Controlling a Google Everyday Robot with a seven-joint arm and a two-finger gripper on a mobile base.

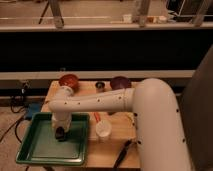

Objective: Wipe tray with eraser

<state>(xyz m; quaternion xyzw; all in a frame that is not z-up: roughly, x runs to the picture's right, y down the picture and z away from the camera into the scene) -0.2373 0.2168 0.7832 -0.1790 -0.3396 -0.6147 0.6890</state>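
A large shallow green tray (40, 150) lies at the front left of the wooden table. My white arm reaches from the right across the table, and my gripper (60, 131) points down into the tray's middle. A small dark block, the eraser (60, 134), sits at the gripper's tip against the tray floor.
A red-brown bowl (69, 80) and a purple bowl (120, 82) stand at the table's back. A white cup (103, 128) stands just right of the tray, with a small orange item (97, 116) behind it. A black utensil (122, 154) lies at the front. A dark counter runs behind.
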